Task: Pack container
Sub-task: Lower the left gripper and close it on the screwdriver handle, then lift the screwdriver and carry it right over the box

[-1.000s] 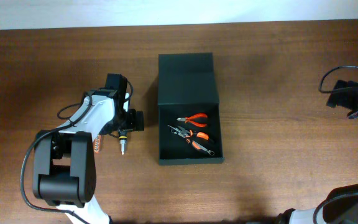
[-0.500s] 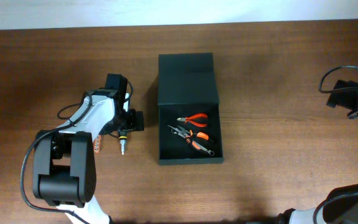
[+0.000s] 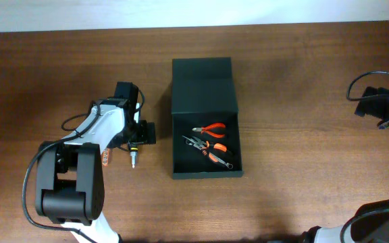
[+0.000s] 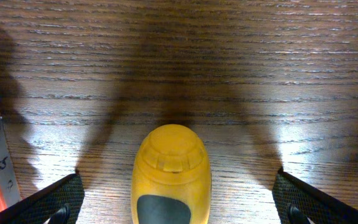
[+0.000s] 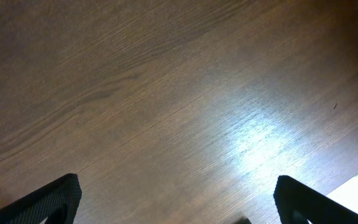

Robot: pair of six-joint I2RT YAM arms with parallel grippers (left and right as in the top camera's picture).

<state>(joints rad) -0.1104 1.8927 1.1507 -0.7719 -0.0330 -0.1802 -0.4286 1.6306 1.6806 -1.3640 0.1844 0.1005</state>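
I have the left gripper (image 4: pixel 178 206) low over the table (image 3: pixel 302 169) with its fingers spread wide. The yellow handle of a screwdriver (image 4: pixel 171 169) sits between them with bare wood showing on both sides, so nothing is gripped yet. In the overhead view the screwdriver's long axis runs from under the gripper toward my side of the table, with its tip nearest me, roughly parallel to the long side of the container (image 3: pixel 179 162). That sets the coming move: the container lies to the right of this gripper, near but not touching, with its flap lid (image 3: pixel 203 84) folded back on the far side and its open compartment at about the gripper's level. Orange-handled pliers (image 3: pixel 211 129) and a second pair (image 3: pixel 213 154) already lie inside, across the middle, which leaves little bare floor on the left. I judge the next step is to close on the handle, lift it and carry it rightward over the near wall. The right gripper (image 5: pixel 179 205) is also wide open over bare wood, well away at the far right, so the left arm is clearly the nearer one.
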